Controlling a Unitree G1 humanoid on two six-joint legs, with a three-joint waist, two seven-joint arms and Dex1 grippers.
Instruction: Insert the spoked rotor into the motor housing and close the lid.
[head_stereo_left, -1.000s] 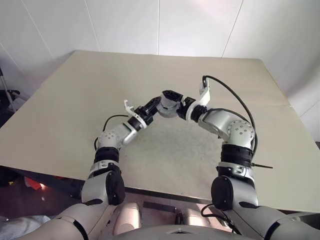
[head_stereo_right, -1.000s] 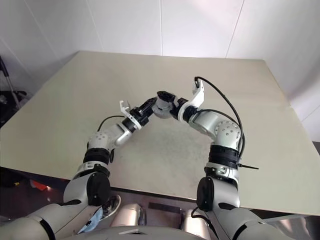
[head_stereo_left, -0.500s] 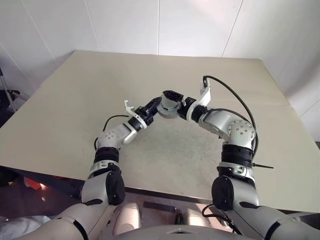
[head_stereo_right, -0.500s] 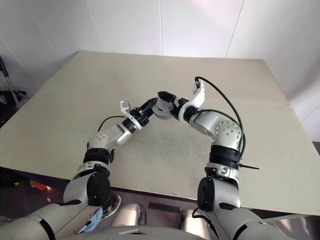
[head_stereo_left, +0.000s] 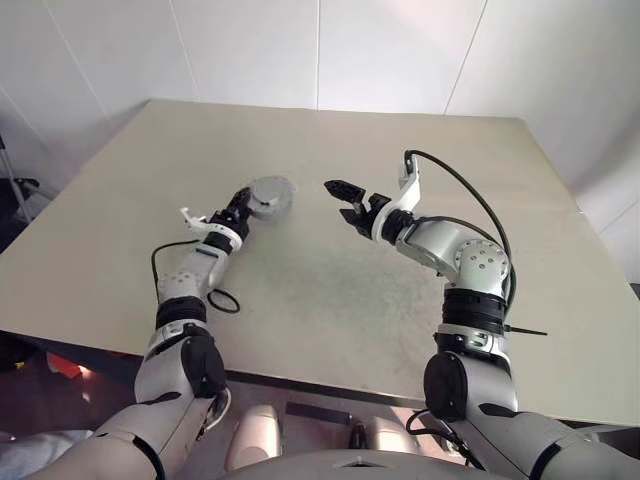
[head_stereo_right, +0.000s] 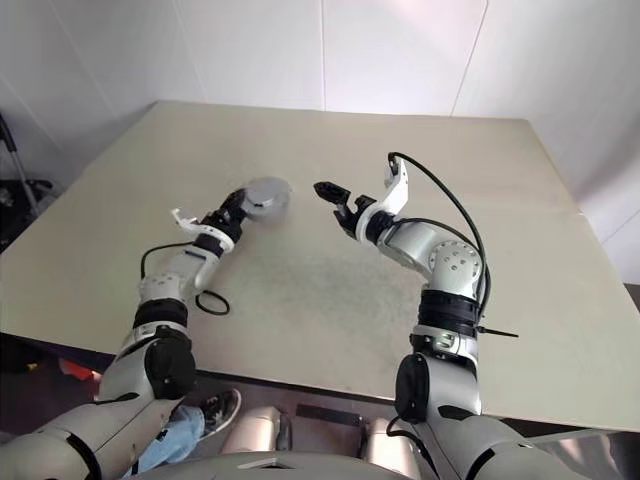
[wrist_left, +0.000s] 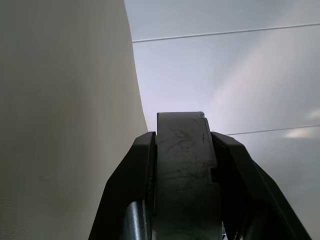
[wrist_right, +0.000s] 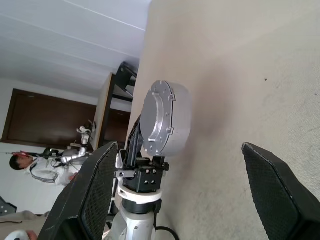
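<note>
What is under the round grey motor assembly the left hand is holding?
Beneath the motor assembly, gripped by the left hand, lies bare table. Its interior is covered.

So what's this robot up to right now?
Its left claw is clamped on a round grey metal motor housing, held out over the left part of the beige table. Its right claw hangs wide open and empty over the middle of the table, pointing toward the housing.
</note>
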